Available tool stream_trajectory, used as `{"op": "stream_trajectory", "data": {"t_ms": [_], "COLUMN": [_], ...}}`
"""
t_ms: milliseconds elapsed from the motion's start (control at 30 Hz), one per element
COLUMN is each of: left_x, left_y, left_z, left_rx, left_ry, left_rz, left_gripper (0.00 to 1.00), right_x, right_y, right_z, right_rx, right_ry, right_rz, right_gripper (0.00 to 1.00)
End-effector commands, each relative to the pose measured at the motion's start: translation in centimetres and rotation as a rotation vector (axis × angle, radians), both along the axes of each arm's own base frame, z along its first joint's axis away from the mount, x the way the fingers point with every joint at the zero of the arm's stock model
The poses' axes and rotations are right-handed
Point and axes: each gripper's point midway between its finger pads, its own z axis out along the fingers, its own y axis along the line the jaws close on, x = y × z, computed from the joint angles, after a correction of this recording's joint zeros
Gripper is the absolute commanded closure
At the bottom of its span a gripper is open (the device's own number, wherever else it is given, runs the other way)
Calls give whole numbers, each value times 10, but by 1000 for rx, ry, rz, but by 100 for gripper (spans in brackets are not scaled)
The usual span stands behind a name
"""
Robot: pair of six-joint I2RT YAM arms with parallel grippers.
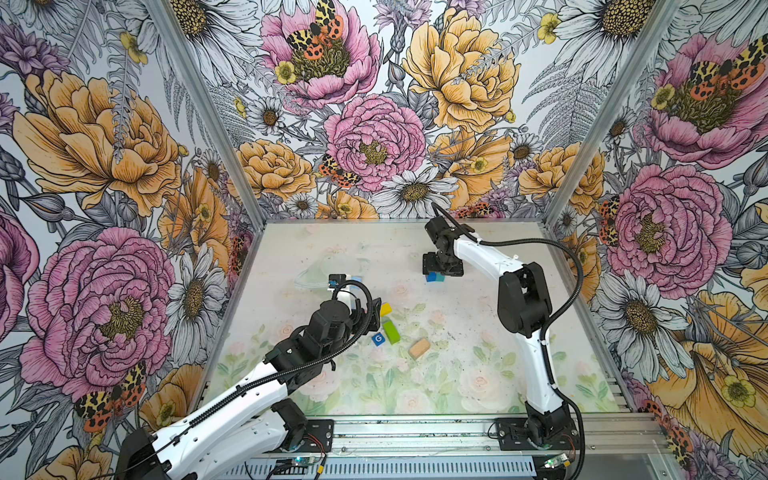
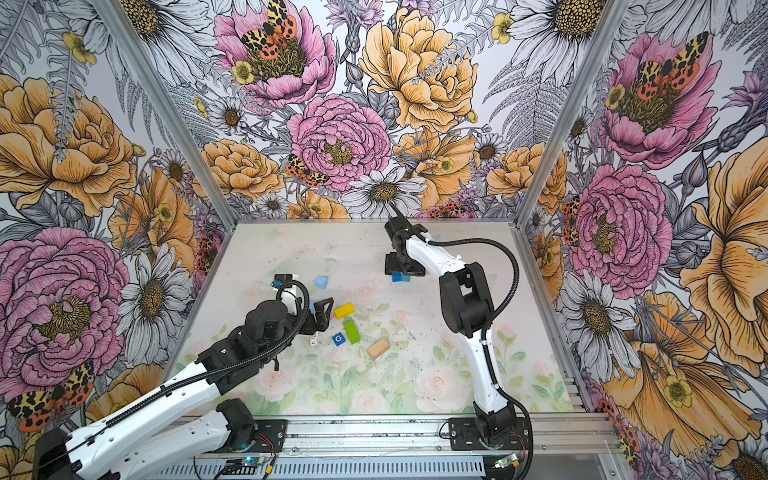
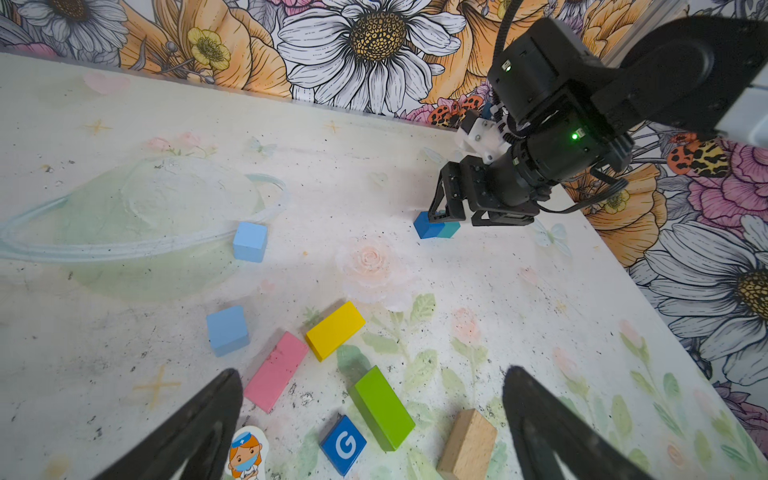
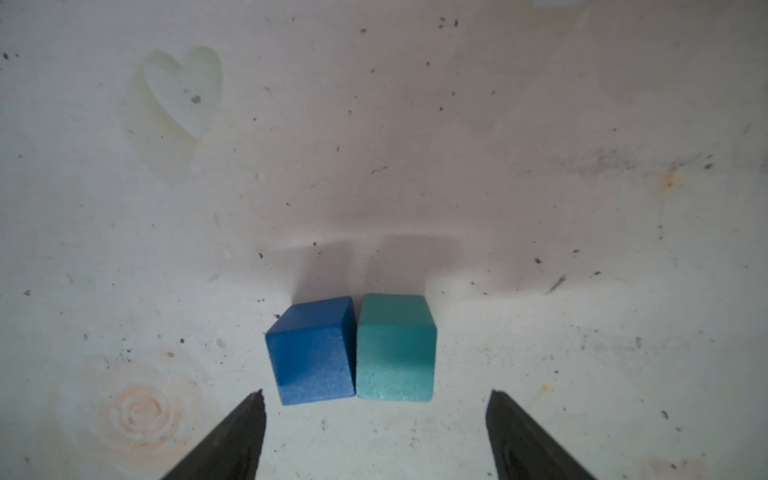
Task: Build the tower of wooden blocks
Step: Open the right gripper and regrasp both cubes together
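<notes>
Tower blocks all lie singly on the tabletop (image 3: 457, 291), none resting on another. On my screens the right gripper (image 4: 376, 395) hangs with its jaws apart over a dark blue cube (image 4: 311, 351) and a teal cube (image 4: 395, 347). The two sit side by side, well apart from the rest. The left gripper (image 3: 372, 371) is spread wide and holds nothing. It hovers above the main cluster: pink brick (image 3: 276, 372), yellow brick (image 3: 334, 330), green brick (image 3: 382, 409), tan brick (image 3: 467, 444), blue G tile (image 3: 343, 444) and white figure (image 3: 245, 455), which lies flat. A near light blue cube (image 3: 227, 330) sits just beside the pink brick, and a far light blue cube (image 3: 249, 242) sits beyond it.
</notes>
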Motion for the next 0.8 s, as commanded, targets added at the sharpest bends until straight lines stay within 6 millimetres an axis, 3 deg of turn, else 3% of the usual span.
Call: {"op": "stream_trajectory", "data": {"t_ms": [0,533,767], "left_x": [-1,1,1], "left_y": [7,21,28], "left_z": [-6,-13,-15], "left_rx": [32,22,11], "left_ry": [-1,8,2], "left_rz": [5,28,40], "left_gripper": [1,1,1], "right_x": [7,20,21], "right_y": [3,8,7], "right_z": [1,-20,-23], "right_rx": [-1,-18,-37], "right_ry": [-9,33,45], "right_rz": [-18,-25,-27], "right_gripper": [15,17,32]}}
